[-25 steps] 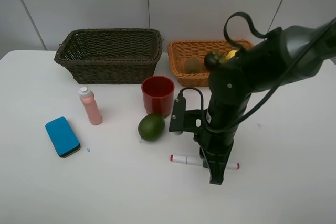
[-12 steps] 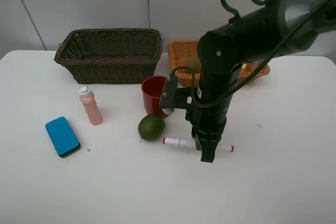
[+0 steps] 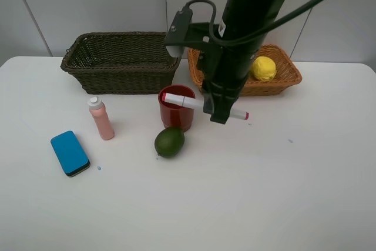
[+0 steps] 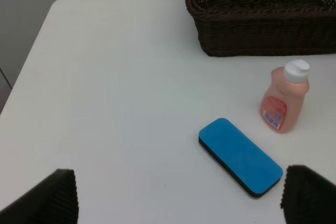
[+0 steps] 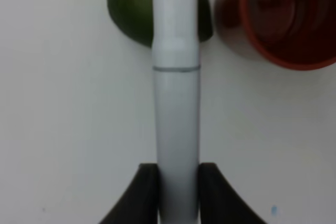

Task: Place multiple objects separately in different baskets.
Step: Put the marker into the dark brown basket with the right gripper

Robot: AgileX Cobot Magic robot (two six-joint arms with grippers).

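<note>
Above a white table (image 3: pixel 305 192), in front of the dark olive-brown basket (image 3: pixel 121 63) and the shallower orange basket (image 3: pixel 282 77) that holds a lemon (image 3: pixel 264 68), the right gripper (image 3: pixel 218 110) has its fingers (image 5: pixel 144 192) clamped on the white marker (image 3: pixel 182 101). The marker is roughly level in the air over the rim of the red cup (image 3: pixel 176 113), beside the green fruit (image 3: pixel 170 141). The left gripper (image 4: pixel 178 198) hangs with jaws spread wide, holding nothing, with the pink bottle (image 4: pixel 284 104) and blue eraser (image 4: pixel 240 157) before it. A second earlier the marker lay on the table in front of the fruit; it has since been lifted toward the baskets.
</note>
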